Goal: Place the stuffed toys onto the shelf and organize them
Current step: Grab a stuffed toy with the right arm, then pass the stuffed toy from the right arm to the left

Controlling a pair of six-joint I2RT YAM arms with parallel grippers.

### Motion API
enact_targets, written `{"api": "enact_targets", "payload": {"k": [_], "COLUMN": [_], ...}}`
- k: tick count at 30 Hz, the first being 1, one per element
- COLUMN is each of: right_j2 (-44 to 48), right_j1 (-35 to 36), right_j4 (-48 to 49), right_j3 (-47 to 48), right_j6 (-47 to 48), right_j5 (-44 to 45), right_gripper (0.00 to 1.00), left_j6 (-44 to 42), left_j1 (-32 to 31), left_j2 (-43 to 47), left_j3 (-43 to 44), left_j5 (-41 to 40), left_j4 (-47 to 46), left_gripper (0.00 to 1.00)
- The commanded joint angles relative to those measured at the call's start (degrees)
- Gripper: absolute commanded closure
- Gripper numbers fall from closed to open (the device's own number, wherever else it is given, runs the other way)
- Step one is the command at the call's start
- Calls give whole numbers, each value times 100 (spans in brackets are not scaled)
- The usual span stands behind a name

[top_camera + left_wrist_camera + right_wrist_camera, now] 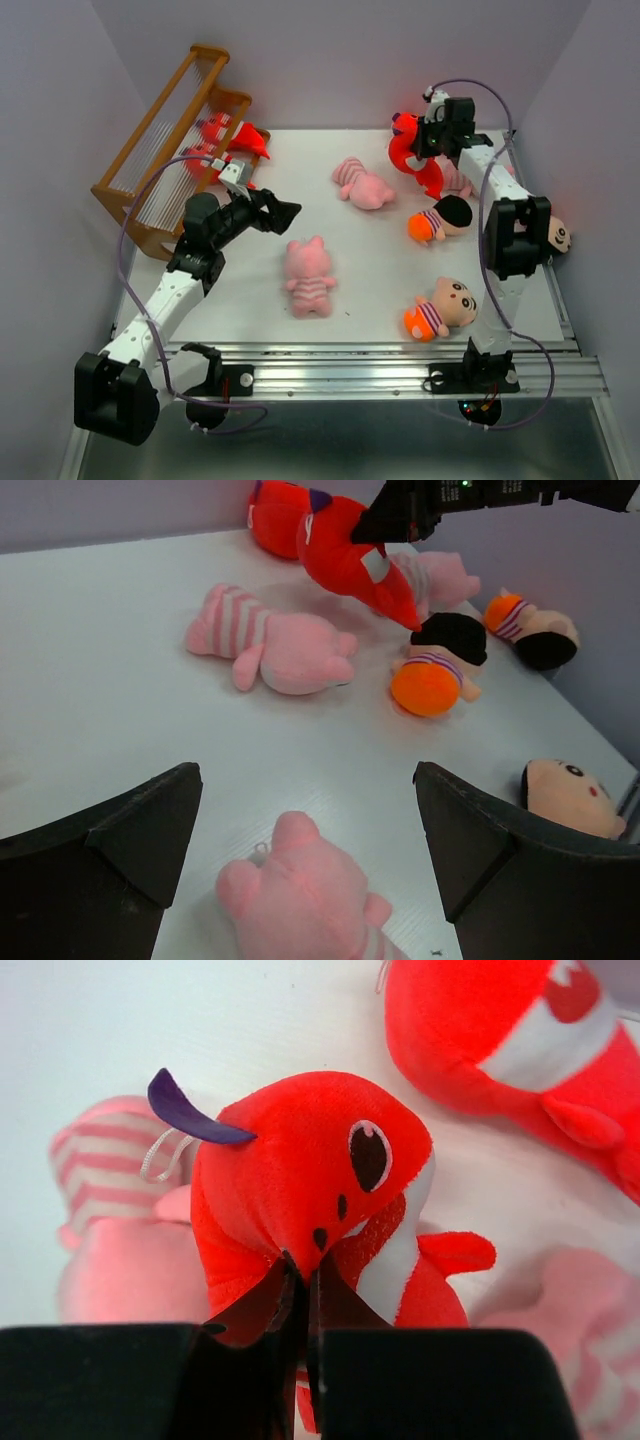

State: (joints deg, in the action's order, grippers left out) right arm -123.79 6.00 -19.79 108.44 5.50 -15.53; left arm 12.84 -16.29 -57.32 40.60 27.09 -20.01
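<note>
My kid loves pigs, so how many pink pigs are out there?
3. One pig lies front centre, one farther back at the middle, one at the right, half hidden by the right arm. Others could be hidden.

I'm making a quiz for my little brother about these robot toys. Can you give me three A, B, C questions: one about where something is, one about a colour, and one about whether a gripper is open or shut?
1. Where does the shelf stand?
A) at the far left of the table
B) at the near right corner
C) between the arm bases

2. What colour is the monster toy pinched by the right gripper?
A) pink
B) red
C) tan

3. How is the left gripper?
A) shut on a pig
B) shut on nothing
C) open, holding nothing

Answers:
1 A, the top view shows it along the left wall.
2 B, the right wrist view shows bright red plush in the closed jaws.
3 C, its fingers stand wide apart, gripping nothing.
</note>
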Motion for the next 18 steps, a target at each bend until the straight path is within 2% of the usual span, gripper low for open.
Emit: {"api": "enact_targets", "payload": {"k": [1, 4, 5, 8, 9, 14, 18], "right_j2": [1741, 2680, 2911, 3744, 3948, 5003, 5601], "right_j1": [-309, -310, -310, -415, -468, -547, -547], "right_j4": [845, 1038, 1082, 1170, 1188, 1188, 1171], "right_j3": [-708, -1570, -1781, -2651, -3088, -4286, -4832], "right_j6": [-1348, -1980, -2209, -3228, -3700, -4627, -5022], "right_j5": [-477, -127, 240, 672, 744, 771, 219], "right_gripper": [99, 99, 99, 99, 99, 99, 99], "left_j6": [1246, 1282, 1317, 1466, 1545, 1695, 1686], "left_j1": [-232, -1172, -1644, -2227, -2594, -3537, -4021], "left_j2": [-428, -701, -797, -1184, -1385, -2010, -2703], "left_j3": [-53, 316, 543, 922, 1002, 1476, 2100], "left_j5": [474, -387, -572, -1327, -1756, -2647, -3261], "left_j4": [-1303, -1312, -1312, -1330, -1356, -1558, -1497], "left_gripper": [1, 1, 2, 3, 3, 3, 3]}}
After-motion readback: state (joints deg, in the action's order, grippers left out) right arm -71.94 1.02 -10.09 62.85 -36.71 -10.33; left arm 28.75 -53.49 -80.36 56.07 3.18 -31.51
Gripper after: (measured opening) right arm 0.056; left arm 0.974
